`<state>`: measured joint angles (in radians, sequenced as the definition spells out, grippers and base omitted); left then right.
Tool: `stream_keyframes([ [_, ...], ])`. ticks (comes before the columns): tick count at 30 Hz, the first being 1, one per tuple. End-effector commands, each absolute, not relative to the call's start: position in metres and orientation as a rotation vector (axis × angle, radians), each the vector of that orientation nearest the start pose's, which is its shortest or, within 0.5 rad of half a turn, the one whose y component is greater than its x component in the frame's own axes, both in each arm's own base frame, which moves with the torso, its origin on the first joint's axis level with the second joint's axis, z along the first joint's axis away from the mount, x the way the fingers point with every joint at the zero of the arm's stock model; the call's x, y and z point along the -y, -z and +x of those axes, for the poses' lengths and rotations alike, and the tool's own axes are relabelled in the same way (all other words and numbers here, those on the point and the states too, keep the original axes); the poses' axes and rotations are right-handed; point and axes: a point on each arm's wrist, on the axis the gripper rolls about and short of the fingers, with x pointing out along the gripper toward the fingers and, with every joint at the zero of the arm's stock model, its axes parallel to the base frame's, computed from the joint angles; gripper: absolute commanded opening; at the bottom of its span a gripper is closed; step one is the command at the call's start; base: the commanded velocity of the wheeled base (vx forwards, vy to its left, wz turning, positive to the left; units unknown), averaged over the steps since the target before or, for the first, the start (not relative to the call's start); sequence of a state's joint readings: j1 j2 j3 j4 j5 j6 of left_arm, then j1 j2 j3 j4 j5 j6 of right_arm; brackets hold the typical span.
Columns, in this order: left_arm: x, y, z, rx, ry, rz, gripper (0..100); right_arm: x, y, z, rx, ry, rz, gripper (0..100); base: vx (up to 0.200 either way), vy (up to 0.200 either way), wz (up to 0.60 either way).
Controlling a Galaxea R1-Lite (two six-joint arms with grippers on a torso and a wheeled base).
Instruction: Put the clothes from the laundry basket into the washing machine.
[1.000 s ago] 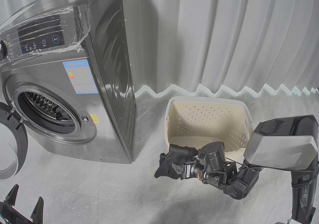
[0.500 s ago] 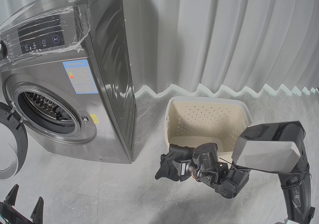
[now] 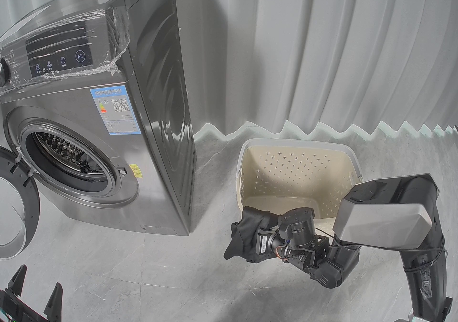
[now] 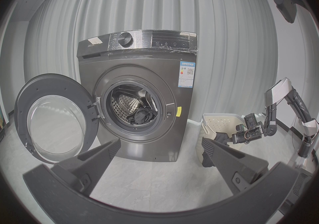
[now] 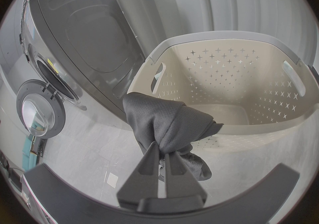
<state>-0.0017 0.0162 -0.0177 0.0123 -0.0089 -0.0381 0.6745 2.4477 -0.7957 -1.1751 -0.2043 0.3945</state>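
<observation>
A dark grey garment (image 3: 248, 237) hangs over the near left corner of the cream laundry basket (image 3: 296, 175), with my right gripper (image 3: 255, 242) shut on it. From the right wrist the same garment (image 5: 166, 125) is bunched between the closed fingers (image 5: 151, 165), in front of the basket (image 5: 232, 78). The silver washing machine (image 3: 95, 98) stands to the left, its round door (image 3: 14, 208) swung open. In the left wrist view dark clothes (image 4: 141, 115) lie inside the drum. My left gripper (image 3: 36, 287) is low at the near left, open and holding nothing.
White pleated curtains (image 3: 310, 41) hang behind the basket and the machine. Grey marble-look floor (image 3: 157, 270) stretches between the machine's front and the basket. The open door juts out from the machine's left side.
My right arm drew in towards the left over the first half second, then held nearly still with the garment. The garment shifted only slightly. The left gripper has not moved.
</observation>
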Motion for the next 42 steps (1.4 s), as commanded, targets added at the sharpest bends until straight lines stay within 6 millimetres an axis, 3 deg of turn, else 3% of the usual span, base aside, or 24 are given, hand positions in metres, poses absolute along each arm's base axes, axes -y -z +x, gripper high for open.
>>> stream_keyframes([
  [1,0.0,-0.075,-0.023,-0.011,0.011,-0.038,100,-0.233,0.017,0.289,-0.503,-0.388,0.179,0,0.0,0.0,0.0],
  [10,0.0,-0.076,-0.023,-0.009,0.011,-0.038,100,-0.223,-0.024,0.277,-0.433,-0.409,0.184,0,0.0,0.0,0.0],
  [22,0.0,-0.076,-0.023,-0.008,0.009,-0.038,100,-0.222,-0.027,0.277,-0.423,-0.406,0.189,0,0.0,0.0,0.0],
  [28,0.0,-0.076,-0.023,-0.009,0.011,-0.038,100,-0.212,-0.061,0.263,-0.353,-0.435,0.175,0,0.0,0.0,0.0],
  [30,0.0,-0.076,-0.023,-0.009,0.011,-0.038,100,-0.207,-0.081,0.252,-0.307,-0.455,0.182,0,0.0,0.0,0.0],
  [41,0.0,-0.076,-0.023,-0.009,0.011,-0.038,100,-0.171,-0.142,0.216,-0.133,-0.472,0.175,0,0.0,0.0,0.0],
  [42,0.0,-0.076,-0.023,-0.009,0.011,-0.038,100,-0.164,-0.157,0.211,-0.078,-0.469,0.181,0,0.0,0.0,0.0],
])
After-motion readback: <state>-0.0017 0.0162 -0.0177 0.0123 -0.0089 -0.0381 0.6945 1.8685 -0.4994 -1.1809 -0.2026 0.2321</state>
